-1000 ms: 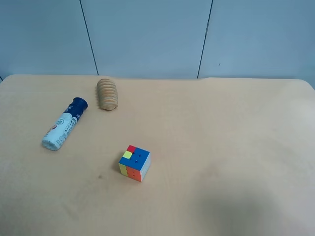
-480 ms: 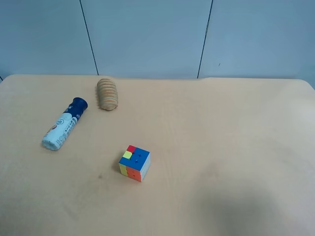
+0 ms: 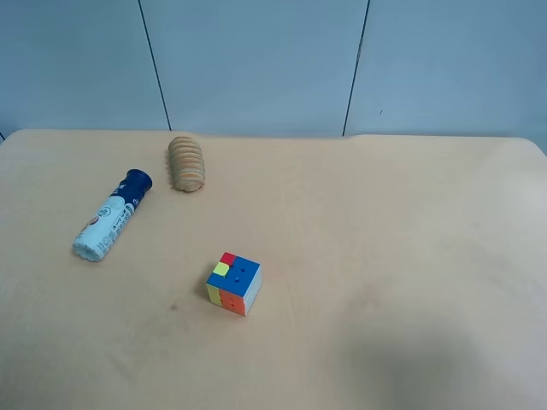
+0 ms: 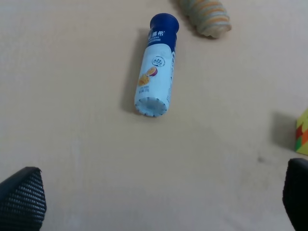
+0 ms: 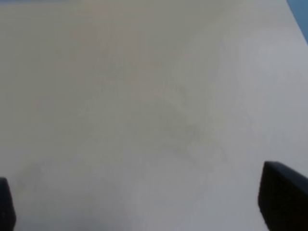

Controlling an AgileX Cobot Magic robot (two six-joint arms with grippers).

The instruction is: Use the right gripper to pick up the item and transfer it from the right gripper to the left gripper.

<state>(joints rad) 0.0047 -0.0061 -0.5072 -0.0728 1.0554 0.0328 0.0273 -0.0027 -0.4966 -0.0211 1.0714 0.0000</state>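
The bottle (image 3: 112,215) lies on its side on the tan table (image 3: 385,239) at the exterior high view's left, navy cap toward the back. It also shows in the left wrist view (image 4: 156,67), lying apart from and ahead of my left gripper (image 4: 159,202). That gripper's two fingertips (image 4: 21,197) sit wide apart at the frame's lower corners, open and empty. My right gripper (image 5: 149,207) is open over bare table, with only its dark fingertips (image 5: 284,197) showing. Neither arm shows in the exterior high view.
A multicoloured puzzle cube (image 3: 233,284) sits near the table's middle; its edge shows in the left wrist view (image 4: 302,132). A ribbed tan wooden piece (image 3: 185,163) lies behind the bottle, also in the left wrist view (image 4: 204,14). A grey-blue panelled wall (image 3: 273,60) stands behind.
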